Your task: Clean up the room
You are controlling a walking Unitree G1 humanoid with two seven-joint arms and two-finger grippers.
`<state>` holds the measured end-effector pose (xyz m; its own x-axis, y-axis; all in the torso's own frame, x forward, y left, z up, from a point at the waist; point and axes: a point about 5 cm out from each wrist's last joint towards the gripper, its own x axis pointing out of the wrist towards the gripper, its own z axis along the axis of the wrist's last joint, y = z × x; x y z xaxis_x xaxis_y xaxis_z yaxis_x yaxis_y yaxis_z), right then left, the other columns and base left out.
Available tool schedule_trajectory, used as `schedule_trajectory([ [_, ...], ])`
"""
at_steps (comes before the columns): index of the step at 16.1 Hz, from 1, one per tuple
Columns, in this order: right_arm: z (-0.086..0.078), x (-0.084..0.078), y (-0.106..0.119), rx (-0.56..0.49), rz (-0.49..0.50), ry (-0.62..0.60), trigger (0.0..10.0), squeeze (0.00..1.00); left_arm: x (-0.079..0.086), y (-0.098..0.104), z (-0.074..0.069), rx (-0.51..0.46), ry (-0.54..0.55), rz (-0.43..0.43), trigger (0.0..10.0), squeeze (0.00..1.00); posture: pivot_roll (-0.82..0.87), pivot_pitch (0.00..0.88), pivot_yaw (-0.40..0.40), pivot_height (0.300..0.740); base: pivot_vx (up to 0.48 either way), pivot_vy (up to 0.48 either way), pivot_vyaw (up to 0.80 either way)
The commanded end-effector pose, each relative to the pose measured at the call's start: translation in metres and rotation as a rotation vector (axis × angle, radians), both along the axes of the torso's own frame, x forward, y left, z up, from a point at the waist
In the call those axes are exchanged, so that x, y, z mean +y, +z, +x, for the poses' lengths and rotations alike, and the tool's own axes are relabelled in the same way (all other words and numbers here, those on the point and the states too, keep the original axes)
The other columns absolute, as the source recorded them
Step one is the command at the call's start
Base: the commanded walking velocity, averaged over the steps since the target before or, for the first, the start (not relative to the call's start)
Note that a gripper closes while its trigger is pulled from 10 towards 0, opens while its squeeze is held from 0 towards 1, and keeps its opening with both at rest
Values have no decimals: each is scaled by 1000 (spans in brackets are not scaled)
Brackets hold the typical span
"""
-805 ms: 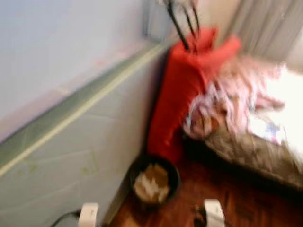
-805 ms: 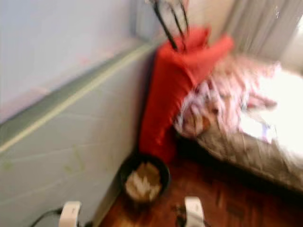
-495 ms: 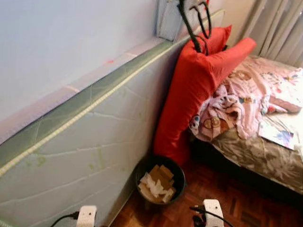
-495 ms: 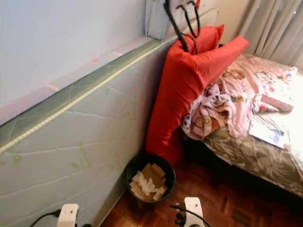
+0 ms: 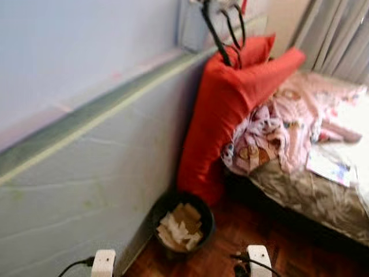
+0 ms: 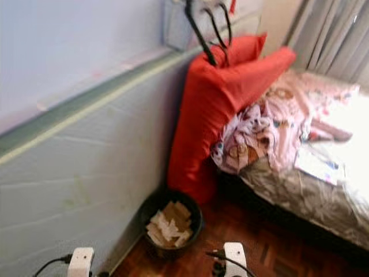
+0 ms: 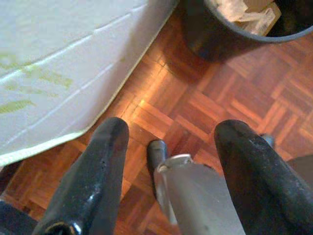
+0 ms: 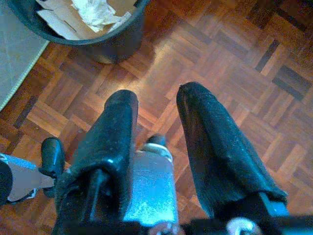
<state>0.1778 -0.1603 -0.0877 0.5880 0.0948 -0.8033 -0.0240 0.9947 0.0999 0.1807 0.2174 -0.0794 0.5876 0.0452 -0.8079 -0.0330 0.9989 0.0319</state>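
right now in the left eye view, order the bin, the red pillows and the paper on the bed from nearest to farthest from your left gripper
The left gripper hangs low by the floor.
1. Black bin, on the wooden floor beside the leaning mattress.
2. Red pillows, propped upright behind the bin at the head of the bed.
3. Paper, lying on the bed to the robot's right.

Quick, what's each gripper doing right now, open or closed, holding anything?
Left gripper: open, empty, over the parquet floor.
Right gripper: open, empty.

Head views are softly blurred, glare whitening the right edge; wrist views are sharper, parquet gleaming mid-frame.
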Motion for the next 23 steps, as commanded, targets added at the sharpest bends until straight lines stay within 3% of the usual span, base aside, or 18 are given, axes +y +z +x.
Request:
schedule_trajectory([
  [1, 33, -32, 18, -6, -124, -127, 10000, 0, -27, 18, 44, -95, 87, 41, 10000, 0, 41, 0, -122, 740, 0, -360, 0],
  [14, 33, -31, 17, -10, -123, -126, 10000, 0, -27, 18, 43, -92, 78, 42, 10000, 0, 46, 0, -117, 740, 0, -356, 0],
  [23, 31, -32, 17, -10, -123, -126, 10000, 0, -28, 17, 41, -102, 99, 17, 10000, 0, 50, 0, -122, 740, 0, 0, 0],
])
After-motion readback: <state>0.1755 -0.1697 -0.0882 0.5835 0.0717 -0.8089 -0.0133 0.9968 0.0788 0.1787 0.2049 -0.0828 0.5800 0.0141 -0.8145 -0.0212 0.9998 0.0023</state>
